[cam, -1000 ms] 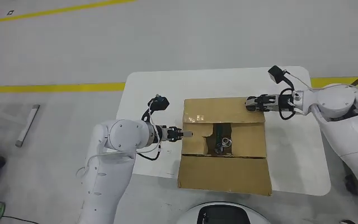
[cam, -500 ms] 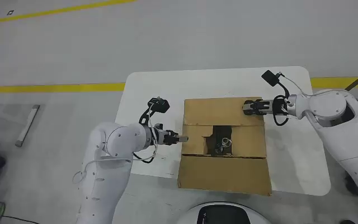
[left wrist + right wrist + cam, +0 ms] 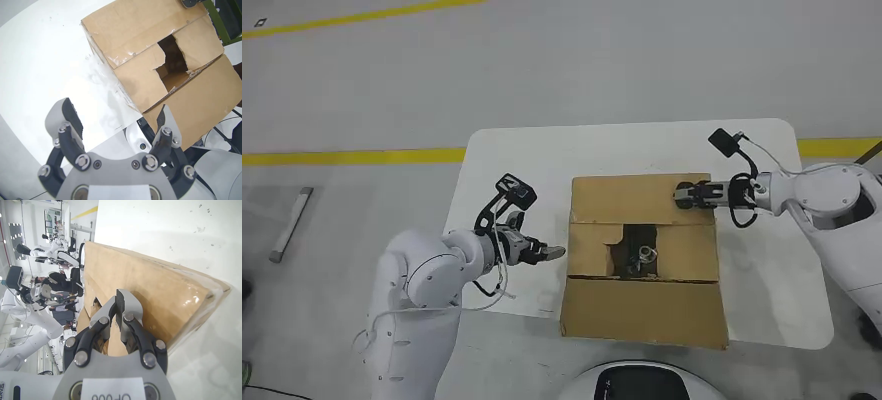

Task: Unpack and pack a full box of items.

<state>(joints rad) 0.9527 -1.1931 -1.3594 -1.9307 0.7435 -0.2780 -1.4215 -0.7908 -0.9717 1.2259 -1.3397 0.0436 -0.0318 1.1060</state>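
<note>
A brown cardboard box (image 3: 642, 310) stands mid-table with its flaps folded down. A torn gap (image 3: 640, 252) in the top shows dark items inside. My left gripper (image 3: 550, 253) hovers open just off the box's left side, above the bare table. In the left wrist view the left gripper (image 3: 117, 115) has spread fingers (image 3: 72, 113) holding nothing, with the box (image 3: 141, 37) beyond them. My right gripper (image 3: 680, 194) is shut over the far flap near its right end. In the right wrist view the right gripper (image 3: 118, 302) has pads pressed together above the box top (image 3: 151, 279).
The white table (image 3: 512, 170) has bare room to the left, right and behind the box. The box's near flap (image 3: 198, 106) reaches past the table's front edge. A yellow line (image 3: 342, 156) and a grey bar (image 3: 290, 225) lie on the floor to the left.
My left gripper has drawn back from the box's left edge toward the table front. My right gripper has shifted slightly inward along the far flap.
</note>
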